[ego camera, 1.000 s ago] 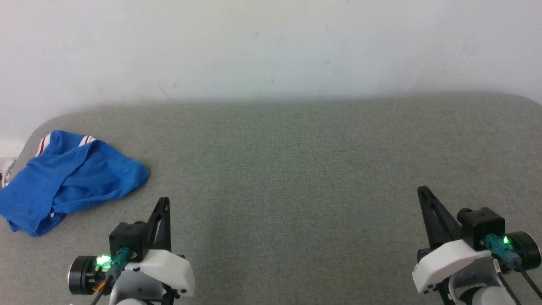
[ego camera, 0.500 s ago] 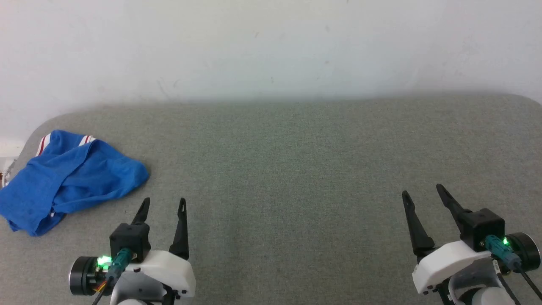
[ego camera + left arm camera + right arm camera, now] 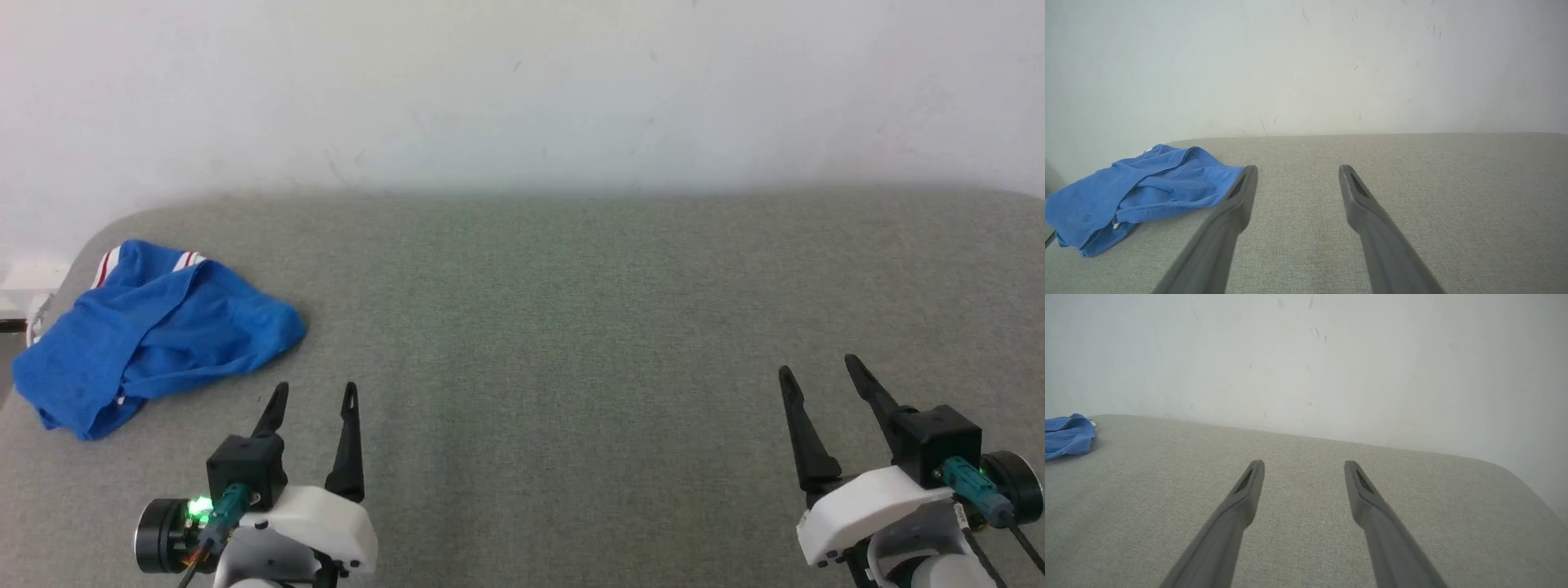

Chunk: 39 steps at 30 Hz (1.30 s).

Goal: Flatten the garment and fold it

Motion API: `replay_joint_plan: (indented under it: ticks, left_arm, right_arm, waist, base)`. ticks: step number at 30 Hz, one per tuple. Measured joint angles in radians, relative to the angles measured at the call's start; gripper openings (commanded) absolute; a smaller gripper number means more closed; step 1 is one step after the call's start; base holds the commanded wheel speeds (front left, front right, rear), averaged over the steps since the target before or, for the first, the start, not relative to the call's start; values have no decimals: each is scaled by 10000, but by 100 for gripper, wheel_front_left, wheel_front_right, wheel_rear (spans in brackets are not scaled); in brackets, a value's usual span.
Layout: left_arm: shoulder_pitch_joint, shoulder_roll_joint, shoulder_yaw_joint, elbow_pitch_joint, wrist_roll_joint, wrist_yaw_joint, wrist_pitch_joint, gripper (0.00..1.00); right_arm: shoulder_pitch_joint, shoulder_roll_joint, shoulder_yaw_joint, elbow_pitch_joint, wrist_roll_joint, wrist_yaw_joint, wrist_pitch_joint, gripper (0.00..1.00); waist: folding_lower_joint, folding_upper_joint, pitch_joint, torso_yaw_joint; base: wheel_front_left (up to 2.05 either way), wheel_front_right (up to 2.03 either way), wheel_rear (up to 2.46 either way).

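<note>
Shirt (image 3: 159, 335) sits crumpled at far left of the table (image 3: 571, 327), untouched. Left gripper (image 3: 314, 394) and right gripper (image 3: 819, 369) both spread, empty. I figure left reaches first.

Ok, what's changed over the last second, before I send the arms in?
Both pincers opened: the left pincer and the right pincer were shut a second ago and now stand open, holding nothing. The head camera shifted a little, so the whole view slid. The garment stayed crumpled at the left end of the grey table, untouched.
</note>
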Motion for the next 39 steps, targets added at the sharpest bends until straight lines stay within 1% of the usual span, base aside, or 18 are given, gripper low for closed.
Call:
replay_joint_plan:
  ticks: [21, 39]
  left_arm:
    - [147, 0, 36, 151, -190, 84, -437, 100]
    - [276, 0, -6, 274, -397, 113, -803, 100]
  right_arm:
    - [9, 0, 138, 84, 132, 0, -408, 100]
    - [53, 2, 171, 92, 240, 0, -794, 100]
  waist:
    - [0, 0, -137, 1053]
    - [0, 0, -255, 2367]
  base:
    - [0, 0, 0]
    - [0, 0, 0]
